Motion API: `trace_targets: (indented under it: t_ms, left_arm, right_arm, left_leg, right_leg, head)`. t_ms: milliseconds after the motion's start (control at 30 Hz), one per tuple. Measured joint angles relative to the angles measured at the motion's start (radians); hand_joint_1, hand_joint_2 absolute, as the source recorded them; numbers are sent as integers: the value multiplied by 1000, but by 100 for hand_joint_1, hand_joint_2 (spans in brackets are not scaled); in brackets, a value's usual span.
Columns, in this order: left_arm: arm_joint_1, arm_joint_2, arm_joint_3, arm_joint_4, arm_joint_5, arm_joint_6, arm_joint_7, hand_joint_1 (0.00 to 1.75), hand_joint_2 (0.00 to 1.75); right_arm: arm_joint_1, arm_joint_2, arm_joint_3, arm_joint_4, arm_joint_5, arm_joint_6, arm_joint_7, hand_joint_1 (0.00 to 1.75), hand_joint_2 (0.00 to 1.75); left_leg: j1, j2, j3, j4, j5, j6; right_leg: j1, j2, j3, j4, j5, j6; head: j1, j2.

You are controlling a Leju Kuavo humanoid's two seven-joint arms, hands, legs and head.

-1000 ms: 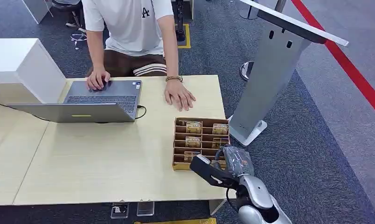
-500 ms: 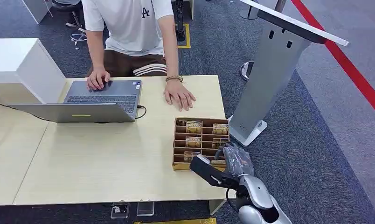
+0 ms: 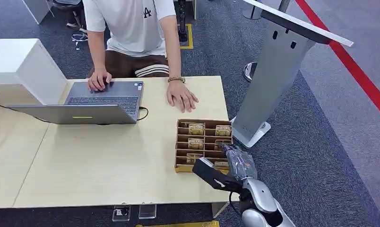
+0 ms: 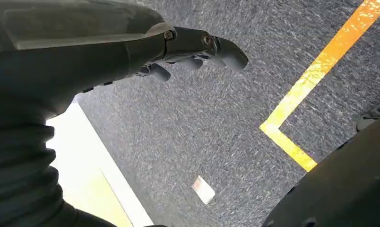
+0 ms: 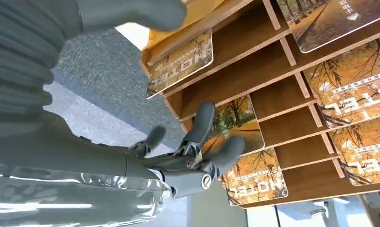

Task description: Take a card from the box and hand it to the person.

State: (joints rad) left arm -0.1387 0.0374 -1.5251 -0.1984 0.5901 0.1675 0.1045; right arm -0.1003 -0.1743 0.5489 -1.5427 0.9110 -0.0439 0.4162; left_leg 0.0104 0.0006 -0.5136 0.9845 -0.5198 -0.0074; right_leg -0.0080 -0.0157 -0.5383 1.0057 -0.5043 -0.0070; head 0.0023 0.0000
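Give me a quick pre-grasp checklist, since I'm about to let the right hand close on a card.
1. Right hand over the box: ok.
2. Fingers reaching a card: ok.
3. Card already pinched: not yet.
4. Cards left in the compartments: ok, several show.
5. Person's hand ready to receive: not ok, it lies flat on the table.
6. Left hand out of the way: ok, above the carpet.

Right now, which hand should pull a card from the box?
Right. The right hand is at the box, its fingers reaching a card. The left hand hangs over carpet, holding nothing.
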Motion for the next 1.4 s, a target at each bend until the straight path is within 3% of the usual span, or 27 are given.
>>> trace_targets:
  t_ms: [133, 200, 333, 367, 467, 500, 667, 867, 967, 1000, 1100, 1133, 1267, 1400]
  left_arm:
    - [0, 0, 0, 0, -2, 0, 0, 0, 175]
    - [0, 0, 0, 0, -2, 0, 0, 0, 175]
    - [0, 0, 0, 0, -2, 0, 0, 0, 175]
    - [0, 0, 0, 0, -2, 0, 0, 0, 175]
    - [0, 0, 0, 0, -3, 0, 0, 0, 175]
    - [0, 0, 0, 0, -3, 0, 0, 0, 175]
    - [0, 0, 0, 0, -3, 1, 0, 0, 175]
    - [0, 0, 0, 0, -3, 0, 0, 0, 175]
    - [0, 0, 0, 0, -3, 0, 0, 0, 175]
    - [0, 0, 0, 0, -3, 0, 0, 0, 0]
    - [-1, 0, 0, 0, 0, -27, 7, 0, 0]
    - [-1, 0, 0, 0, 7, -41, 11, 0, 175]
    - [-1, 4, 11, 0, 72, -140, 9, 0, 175]
    - [0, 11, 15, 0, 80, -159, 8, 0, 175]
  right_arm:
    - [0, -1, 0, 0, 0, 0, 0, 59, 175]
    - [0, -1, 0, 0, -1, 0, -1, 79, 175]
    - [0, -2, 0, 0, -2, 0, -1, 94, 175]
    - [0, -2, 0, 0, -3, 0, -1, 120, 175]
    - [0, -2, 0, 0, -5, 0, -1, 119, 175]
    - [0, -2, 0, 0, -8, 0, -1, 134, 175]
    - [0, -2, 0, 0, -10, 0, -2, 143, 175]
    - [0, -2, 0, 0, -11, 0, -3, 129, 175]
    - [0, -2, 0, 0, -16, 0, -3, 134, 175]
    - [0, -2, 0, 0, -17, 0, -4, 136, 175]
    - [-1, -2, 0, 0, -22, 0, -9, 134, 175]
    - [-1, -2, 0, 0, -24, 0, -13, 134, 175]
    - [-18, -1, 4, 11, -43, 2, -38, 138, 175]
    - [-28, 0, 6, 25, -45, -3, -38, 138, 175]
  left_leg:
    - [0, 0, 0, 0, 0, 0]
    - [0, 0, 0, 0, 0, 0]
    - [0, 0, 0, 0, 0, 0]
    - [0, 0, 0, 0, 0, 0]
    - [0, 0, 0, 0, 0, 0]
    - [0, 0, 0, 0, 0, 0]
    - [0, 0, 0, 0, 0, 0]
    - [0, 0, 0, 0, 0, 0]
    - [0, 0, 0, 0, 0, 0]
    - [0, 0, 0, 0, 0, 0]
    - [0, 0, 0, 0, 0, 0]
    - [0, 0, 0, 0, 0, 0]
    - [0, 0, -1, 0, 0, 0]
    - [0, 0, -1, 0, 0, 0]
  right_leg:
    - [0, 0, 0, 0, 0, 0]
    - [0, 0, 0, 0, 0, 0]
    - [0, 0, 0, 0, 0, 0]
    - [0, 0, 0, 0, 0, 0]
    - [0, 0, 0, 0, 0, 0]
    - [0, 0, 0, 0, 0, 0]
    - [0, 0, 0, 0, 0, 0]
    - [0, 0, 0, 0, 0, 0]
    - [0, 0, 0, 0, 0, 0]
    - [0, 0, 0, 0, 0, 0]
    - [0, 0, 0, 0, 0, 0]
    - [0, 0, 0, 0, 0, 0]
    - [0, 0, 0, 0, 0, 0]
    - [0, 0, 0, 0, 0, 0]
  head:
    - [0, 0]
    - [0, 0]
    - [0, 0]
    - [0, 0]
    - [0, 0]
    - [0, 0]
    - [0, 0]
    - [0, 0]
    - [0, 0]
    - [0, 0]
    - [0, 0]
    - [0, 0]
    - [0, 0]
    - [0, 0]
